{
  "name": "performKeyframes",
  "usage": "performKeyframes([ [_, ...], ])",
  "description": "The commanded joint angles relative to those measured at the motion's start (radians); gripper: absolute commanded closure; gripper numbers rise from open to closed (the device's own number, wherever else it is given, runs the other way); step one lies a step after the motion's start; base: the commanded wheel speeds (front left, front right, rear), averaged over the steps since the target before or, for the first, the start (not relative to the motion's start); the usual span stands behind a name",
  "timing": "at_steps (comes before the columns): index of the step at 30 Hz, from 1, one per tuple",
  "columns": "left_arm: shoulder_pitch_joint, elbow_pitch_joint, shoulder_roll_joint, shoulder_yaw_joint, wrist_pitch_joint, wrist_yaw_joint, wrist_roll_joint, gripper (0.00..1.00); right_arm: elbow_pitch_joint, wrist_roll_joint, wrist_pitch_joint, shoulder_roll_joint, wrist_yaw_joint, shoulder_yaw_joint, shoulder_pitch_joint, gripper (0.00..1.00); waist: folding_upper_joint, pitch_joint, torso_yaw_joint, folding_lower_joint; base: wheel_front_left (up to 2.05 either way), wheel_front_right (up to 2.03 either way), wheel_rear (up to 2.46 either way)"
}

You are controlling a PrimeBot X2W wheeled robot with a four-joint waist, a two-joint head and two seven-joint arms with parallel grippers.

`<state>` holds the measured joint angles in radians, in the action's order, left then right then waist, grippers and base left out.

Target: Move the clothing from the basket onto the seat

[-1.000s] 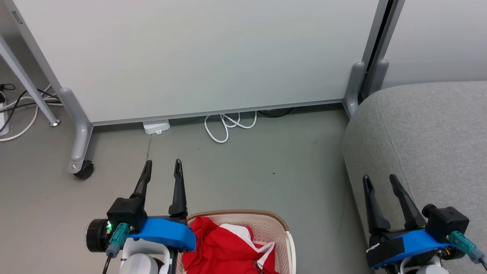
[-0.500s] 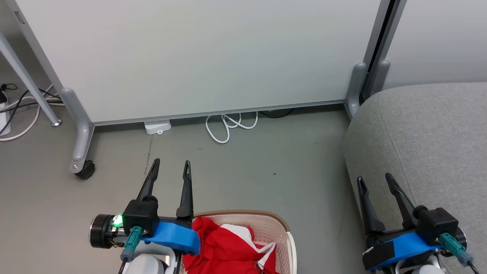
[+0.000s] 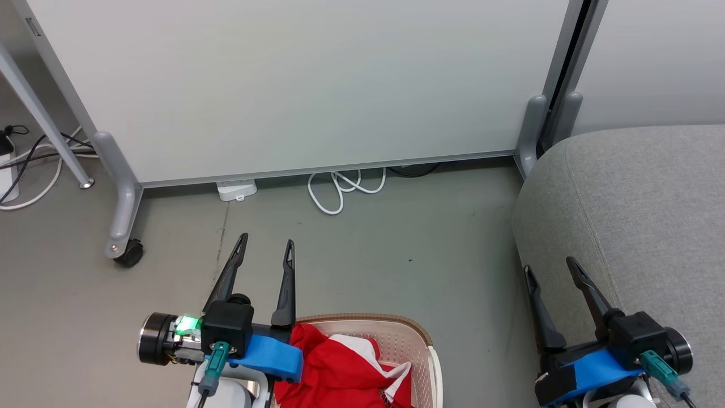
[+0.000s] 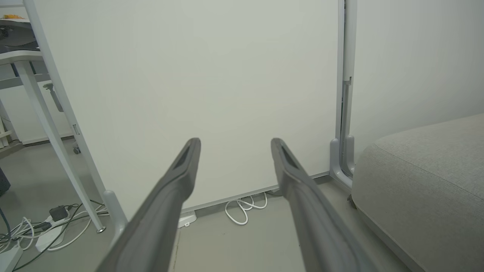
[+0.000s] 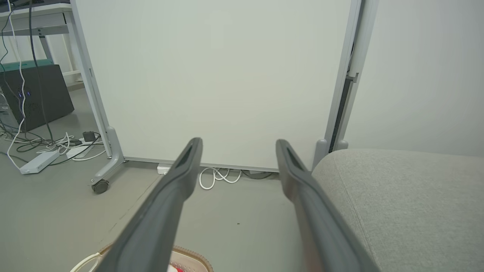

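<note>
Left gripper [image 3: 267, 239]: fingers spread, empty, over the floor [image 3: 396, 255] at the basket's far-left corner.
Clothing [image 3: 334, 368]: red and white, heaped in the basket [image 3: 416, 331], just right of the left gripper's wrist, untouched.
Right gripper [image 3: 548, 263]: spread, empty, at the seat's left edge, well apart from the clothing.
Seat [image 3: 640, 215]: grey, far right.
Room: pale partition panel [image 3: 311, 85] behind, white cable [image 3: 340, 190] at its foot.
Clothing's axis: bunched, cannot tell.
</note>
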<state>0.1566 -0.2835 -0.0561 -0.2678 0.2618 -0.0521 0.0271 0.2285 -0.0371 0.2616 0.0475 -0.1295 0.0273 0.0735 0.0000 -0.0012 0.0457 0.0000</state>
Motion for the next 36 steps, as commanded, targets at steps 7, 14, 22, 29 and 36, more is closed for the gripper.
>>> performKeyframes([
  [7,0.005,-0.002,-0.001,0.004,0.005,0.004,-0.008,0.00,0.001,0.006,0.005,0.005,-0.002,0.002,-0.003,0.00,0.0000,-0.002,-0.001,0.0000,0.00,0.00,0.00],
  [14,0.004,-0.004,0.001,0.007,0.005,0.005,-0.006,0.00,0.002,0.009,0.005,0.005,-0.002,0.002,-0.005,0.00,0.0000,-0.003,-0.001,0.0000,0.00,0.00,0.00],
  [22,0.001,-0.006,0.002,0.010,0.005,0.006,-0.008,0.00,0.001,0.007,0.005,0.005,-0.002,0.004,-0.005,0.00,0.0000,-0.003,-0.003,0.0000,0.00,0.00,0.00],
  [29,0.020,-0.027,-0.009,-0.008,0.005,0.026,-0.021,0.00,-0.004,0.004,0.005,0.005,-0.002,0.008,-0.008,0.00,0.0000,0.002,-0.010,0.0000,0.00,0.00,0.00],
  [36,0.075,-0.108,-0.022,-0.057,0.004,0.080,-0.037,0.00,-0.009,0.006,0.005,0.005,-0.002,0.015,0.007,0.00,0.0000,0.035,-0.037,0.0000,0.00,0.00,0.00],
])
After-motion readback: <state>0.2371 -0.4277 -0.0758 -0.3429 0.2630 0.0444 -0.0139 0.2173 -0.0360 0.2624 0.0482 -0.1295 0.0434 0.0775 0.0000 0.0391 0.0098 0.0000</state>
